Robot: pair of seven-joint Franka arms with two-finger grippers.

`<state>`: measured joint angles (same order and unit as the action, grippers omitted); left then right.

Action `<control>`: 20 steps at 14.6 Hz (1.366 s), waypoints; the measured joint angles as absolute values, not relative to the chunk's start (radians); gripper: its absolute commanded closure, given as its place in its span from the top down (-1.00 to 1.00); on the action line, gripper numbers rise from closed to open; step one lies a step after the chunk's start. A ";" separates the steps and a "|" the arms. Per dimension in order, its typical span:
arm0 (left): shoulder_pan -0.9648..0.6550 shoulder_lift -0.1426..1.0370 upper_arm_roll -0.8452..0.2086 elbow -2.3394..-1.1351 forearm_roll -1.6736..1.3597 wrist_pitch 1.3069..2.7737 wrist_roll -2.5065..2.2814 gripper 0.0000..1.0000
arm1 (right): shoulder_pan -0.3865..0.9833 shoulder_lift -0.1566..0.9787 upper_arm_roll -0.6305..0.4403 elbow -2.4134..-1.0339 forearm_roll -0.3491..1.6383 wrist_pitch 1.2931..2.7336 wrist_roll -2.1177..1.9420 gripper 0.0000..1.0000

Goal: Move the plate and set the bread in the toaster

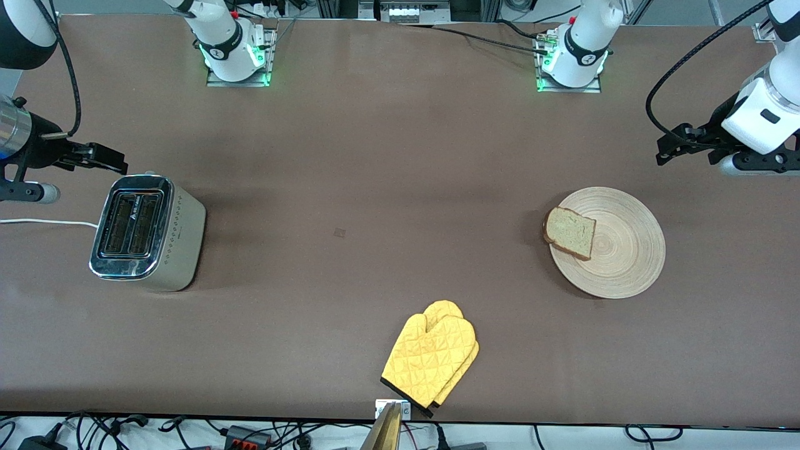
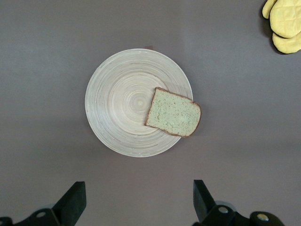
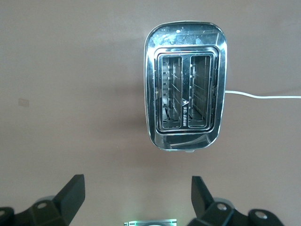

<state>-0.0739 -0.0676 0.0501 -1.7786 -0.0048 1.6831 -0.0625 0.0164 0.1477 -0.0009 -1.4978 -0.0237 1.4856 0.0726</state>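
Observation:
A round pale wooden plate (image 1: 625,253) (image 2: 122,103) lies toward the left arm's end of the table. One slice of bread (image 1: 570,232) (image 2: 173,113) rests flat on it and overhangs the rim on the toaster's side. The chrome-topped toaster (image 1: 147,232) (image 3: 186,84) stands upright toward the right arm's end, both slots empty. My left gripper (image 1: 670,145) (image 2: 139,197) hangs open over bare table beside the plate, holding nothing. My right gripper (image 1: 115,161) (image 3: 138,193) hangs open over bare table beside the toaster, also holding nothing.
Two yellow oven mitts lie at the table edge nearest the front camera, midway along it. The toaster's white cord (image 1: 44,222) (image 3: 263,96) trails off the right arm's end of the table. Brown tabletop stretches between toaster and plate.

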 measured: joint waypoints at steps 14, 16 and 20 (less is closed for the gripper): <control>-0.045 -0.064 0.055 -1.778 -0.004 1.675 -0.062 1.00 | 0.015 0.148 -0.002 -1.498 -0.024 1.484 0.073 1.00; -0.022 -0.051 0.056 -1.778 -0.004 1.669 -0.062 1.00 | 0.015 0.148 -0.002 -1.498 -0.024 1.484 0.073 1.00; 0.008 0.004 0.058 -1.773 -0.003 1.655 -0.050 1.00 | 0.014 0.148 -0.003 -1.498 -0.024 1.484 0.073 1.00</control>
<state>0.0085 0.0037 0.0576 -1.7733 -0.0034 1.6548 -0.0497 0.0144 0.1477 -0.0026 -1.4978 -0.0237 1.4838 0.0726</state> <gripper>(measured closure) 0.000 0.000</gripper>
